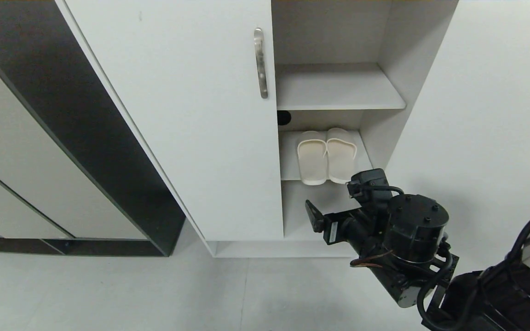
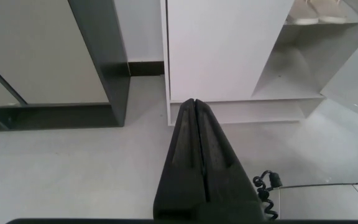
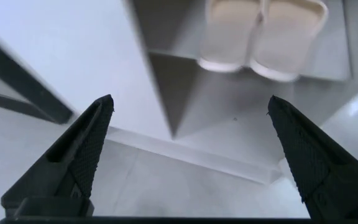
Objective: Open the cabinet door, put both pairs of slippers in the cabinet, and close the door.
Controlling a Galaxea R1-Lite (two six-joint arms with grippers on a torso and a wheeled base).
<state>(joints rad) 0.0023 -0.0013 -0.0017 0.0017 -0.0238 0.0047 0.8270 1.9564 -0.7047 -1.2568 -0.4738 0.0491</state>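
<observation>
One cream pair of slippers [image 1: 327, 156] lies side by side on the middle shelf of the white cabinet [image 1: 334, 87], toes inward. They appear too in the right wrist view as slippers [image 3: 263, 31] and in the left wrist view as slippers [image 2: 319, 12]. The cabinet's right door [image 1: 476, 115] is swung open. Its left door [image 1: 191, 115], with a metal handle [image 1: 260, 62], is closed. My right gripper [image 1: 336, 202] [image 3: 190, 102] is wide open and holds nothing, just outside the bottom compartment below the slippers. My left gripper [image 2: 194, 106] is shut and holds nothing, low over the floor, well back from the cabinet.
A dark-framed cabinet [image 1: 85, 128] stands left of the white cabinet. Pale floor [image 1: 154, 294] stretches in front. The bottom compartment [image 1: 302, 216] and top shelf hold nothing I can see.
</observation>
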